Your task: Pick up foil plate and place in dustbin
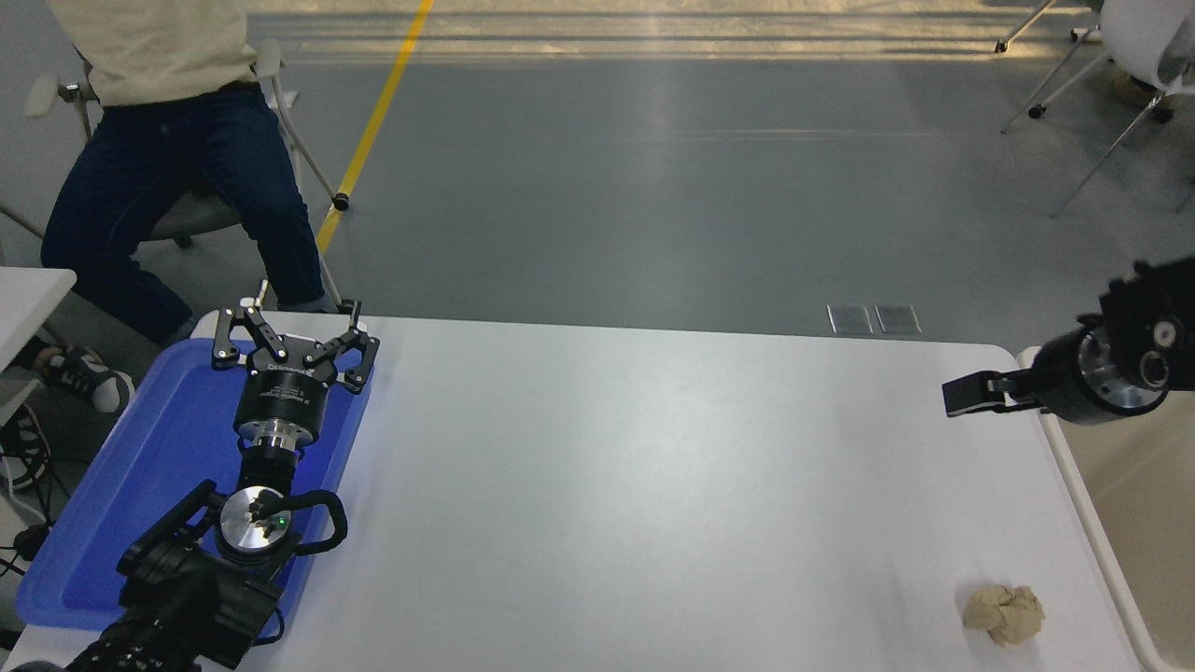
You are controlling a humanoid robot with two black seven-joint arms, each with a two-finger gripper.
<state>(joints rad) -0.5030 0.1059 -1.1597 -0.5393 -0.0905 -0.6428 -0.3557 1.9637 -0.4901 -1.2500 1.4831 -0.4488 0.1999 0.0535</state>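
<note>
- The dustbin (1134, 523) stands at the right end of the table, its beige plastic rim running along the table's right edge. Only the left rim strip and part of a smooth cream inner wall show; the rest is cut off by the picture's edge.
- The foil plate is not visible anywhere in the head view; the visible part of the dustbin interior shows no contents.
- The right gripper (971, 397) comes in from the right edge, pointing left, and hangs above the table's far right corner, just left of the dustbin rim. It carries nothing. It is seen side-on, so whether its fingers are spread or together cannot be told.
- The white table (653, 485) is smooth, with rounded corners.
- A crumpled beige paper ball (1004, 611) lies on the table at the near right, near the dustbin rim but apart from it.
- A flat blue plastic tray (121, 485) with a raised rim lies at the table's left end.
- The left gripper (294, 331) is parked over the tray's far end, pointing away, fingers spread wide, holding nothing.
- A person (168, 140) in dark trousers sits on a chair at the far left.
</note>
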